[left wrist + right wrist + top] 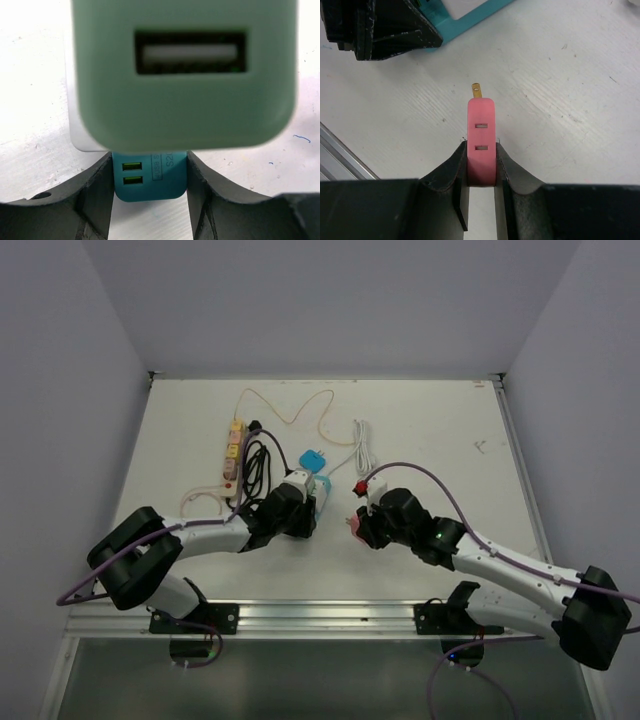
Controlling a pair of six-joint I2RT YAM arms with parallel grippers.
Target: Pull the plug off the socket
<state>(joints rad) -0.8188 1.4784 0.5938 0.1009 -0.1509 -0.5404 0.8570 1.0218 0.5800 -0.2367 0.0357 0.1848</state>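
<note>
Over at the left of the table (430,420), a strip (234,450) is lying lengthwise, with a black cord (256,465) coiling just beside it. Right of the cord, the left claw (302,503) is reaching in low over the tabletop, and its fingers (95,197) are pressing, about half open, against both sides of a teal socket (150,177), holding it fast. Two small ports are showing lit green on the socket's near face. A pale green charger (185,100) with one USB slot is filling most of the left wrist view above the socket; whether it is sitting in the socket, I cannot tell.

Moving toward the middle, a gap of bare table is separating the two claws. On its far side the right claw (362,527) is gripping a pink plug (481,142), jaws closed narrow on its flat sides. The plug is standing clear of the socket, not touching it, with a brass prong (477,91) sticking out of its far end, pointing away from the claw.

Behind the right claw, a white cord (362,445) is lying bundled on the table.
</note>
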